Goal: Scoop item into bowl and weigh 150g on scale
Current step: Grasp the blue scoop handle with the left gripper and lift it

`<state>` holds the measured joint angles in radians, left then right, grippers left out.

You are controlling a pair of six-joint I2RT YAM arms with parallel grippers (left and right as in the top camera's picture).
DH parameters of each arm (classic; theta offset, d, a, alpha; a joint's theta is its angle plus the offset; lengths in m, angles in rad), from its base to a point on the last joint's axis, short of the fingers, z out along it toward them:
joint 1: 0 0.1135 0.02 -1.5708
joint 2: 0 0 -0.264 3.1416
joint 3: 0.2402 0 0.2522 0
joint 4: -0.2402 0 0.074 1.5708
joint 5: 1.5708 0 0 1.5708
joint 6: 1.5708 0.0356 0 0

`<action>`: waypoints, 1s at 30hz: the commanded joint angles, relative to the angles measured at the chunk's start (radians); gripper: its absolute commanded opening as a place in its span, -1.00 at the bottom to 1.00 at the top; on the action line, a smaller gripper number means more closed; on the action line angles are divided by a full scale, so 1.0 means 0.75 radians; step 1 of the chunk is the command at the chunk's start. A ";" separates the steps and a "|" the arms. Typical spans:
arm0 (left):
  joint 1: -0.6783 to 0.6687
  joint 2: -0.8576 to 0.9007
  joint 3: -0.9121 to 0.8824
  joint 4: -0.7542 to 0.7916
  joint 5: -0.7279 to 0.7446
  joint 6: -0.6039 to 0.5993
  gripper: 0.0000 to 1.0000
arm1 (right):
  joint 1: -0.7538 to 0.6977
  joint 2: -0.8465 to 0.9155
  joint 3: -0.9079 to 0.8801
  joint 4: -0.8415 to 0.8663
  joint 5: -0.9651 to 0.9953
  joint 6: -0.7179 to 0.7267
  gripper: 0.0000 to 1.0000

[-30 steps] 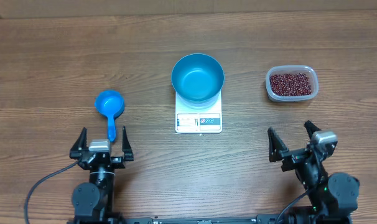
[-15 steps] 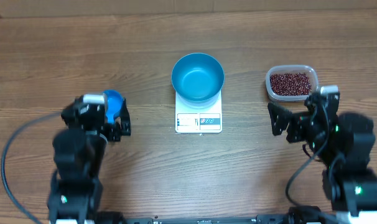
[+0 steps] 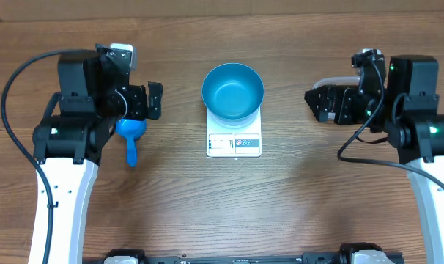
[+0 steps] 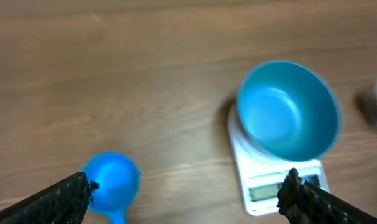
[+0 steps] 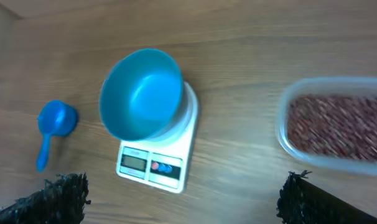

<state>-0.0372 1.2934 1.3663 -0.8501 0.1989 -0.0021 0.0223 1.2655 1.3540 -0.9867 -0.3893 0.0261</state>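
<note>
The blue bowl (image 3: 233, 90) is empty and stands on the white scale (image 3: 234, 144) at mid-table; the wrist views also show the bowl (image 4: 288, 115) (image 5: 142, 93) and the scale (image 5: 152, 167). The item, dark red-brown beans (image 5: 338, 127), fills a clear tub (image 5: 282, 124) to the right. In the overhead view my right arm hides most of that tub (image 3: 323, 82). My left gripper (image 3: 140, 103) (image 4: 188, 183) hangs open above the table, over the blue scoop (image 3: 130, 132) (image 4: 114, 177). My right gripper (image 3: 330, 103) (image 5: 185, 183) is open and holds nothing, high up beside the tub.
The scoop's handle (image 3: 131, 154) points toward the front edge. Both arms' white links and black cables run down the left and right sides of the wooden table (image 3: 229, 205).
Both arms have lifted from the front edge and swung toward the back: the left came over the scoop, the right over the tub. Both grippers stayed open. Bowl, scale and scoop have not moved.
</note>
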 commanded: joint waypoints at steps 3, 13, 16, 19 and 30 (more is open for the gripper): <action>0.070 0.095 -0.005 -0.013 -0.010 0.004 0.68 | 0.012 0.021 0.041 0.065 -0.203 0.005 1.00; 0.362 0.577 -0.004 0.080 0.020 0.244 0.52 | 0.014 0.047 0.035 0.040 -0.207 0.005 1.00; 0.368 0.656 -0.004 0.114 -0.005 0.295 0.45 | 0.014 0.066 0.035 0.025 -0.207 0.005 1.00; 0.382 0.727 -0.004 0.169 -0.035 0.308 0.44 | 0.014 0.089 0.035 0.010 -0.207 0.005 1.00; 0.384 0.947 -0.004 0.185 -0.040 0.393 0.16 | 0.014 0.104 0.035 0.011 -0.202 0.005 1.00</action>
<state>0.2531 1.9560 1.3655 -0.6991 0.1753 0.2691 0.0277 1.3476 1.3544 -0.9844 -0.5354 0.0269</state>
